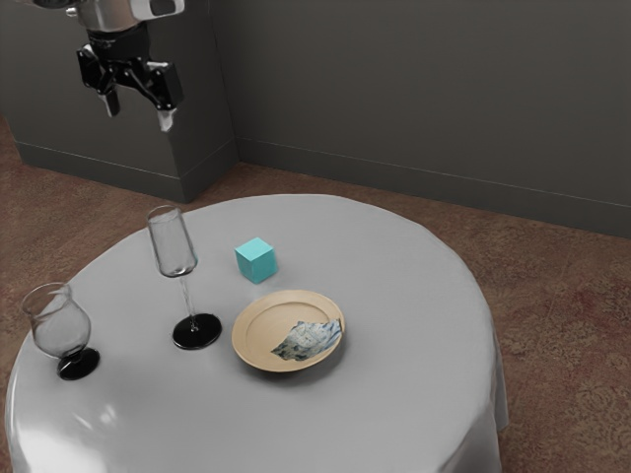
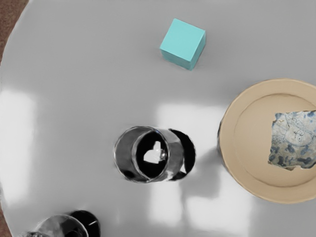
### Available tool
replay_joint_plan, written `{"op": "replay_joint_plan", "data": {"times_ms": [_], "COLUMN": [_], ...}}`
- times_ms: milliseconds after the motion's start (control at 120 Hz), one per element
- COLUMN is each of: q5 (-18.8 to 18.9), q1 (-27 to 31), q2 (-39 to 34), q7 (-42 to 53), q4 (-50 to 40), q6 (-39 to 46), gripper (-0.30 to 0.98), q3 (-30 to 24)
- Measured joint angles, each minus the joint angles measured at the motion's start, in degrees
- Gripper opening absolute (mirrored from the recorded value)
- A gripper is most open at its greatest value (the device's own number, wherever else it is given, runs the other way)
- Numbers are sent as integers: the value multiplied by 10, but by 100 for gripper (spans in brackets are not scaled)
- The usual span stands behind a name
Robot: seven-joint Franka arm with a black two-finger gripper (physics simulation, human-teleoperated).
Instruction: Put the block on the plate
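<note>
At the exterior view's left, you have a rounded glass [image 1: 61, 327] on the bench [image 1: 404, 286]. Next, your claw [image 1: 139, 118] hangs high, its fingers well apart. Then you see a tall glass [image 1: 175, 246], and the turquoise block [image 1: 256, 261] resting on the bench, near but apart from the tan plate [image 1: 254, 331], which bears a blue-grey patterned patch [image 1: 308, 340].

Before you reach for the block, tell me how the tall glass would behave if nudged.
The tall glass would probably tip easily, its bowl high on a thin stem. It looks fragile, being clear and thin-walled.
</note>
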Motion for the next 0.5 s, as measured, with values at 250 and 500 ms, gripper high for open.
{"op": "replay_joint_plan", "data": {"times_ms": [250,500], "q5": [-1,-37], "q1": [-1,14], "q2": [51,177], "q7": [-7,-3], "q4": [-1,31], "q6": [23,87], "gripper": [69,69], "q3": [-2,-3]}}
